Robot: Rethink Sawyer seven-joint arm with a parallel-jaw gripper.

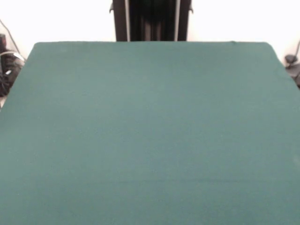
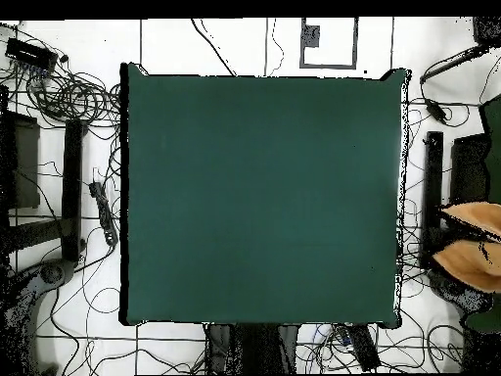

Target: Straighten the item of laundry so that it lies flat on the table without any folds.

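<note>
The table (image 1: 150, 131) has a dark green cloth top and fills the front view; it also shows in the overhead view (image 2: 262, 196). No towel lies on it in either view. A golden-tan, two-lobed shape (image 2: 472, 245) shows off the table, past its right edge in the overhead view. I cannot tell whether it is the towel. The gripper is out of view in both views. Only the robot's black pedestal (image 1: 152, 21) shows at the table's far side.
The robot's base (image 2: 256, 348) stands at the table's bottom edge in the overhead view. Cables (image 2: 73, 98) and black stands (image 2: 70, 186) lie on the floor left of the table. More dark gear (image 2: 433, 186) stands right of it.
</note>
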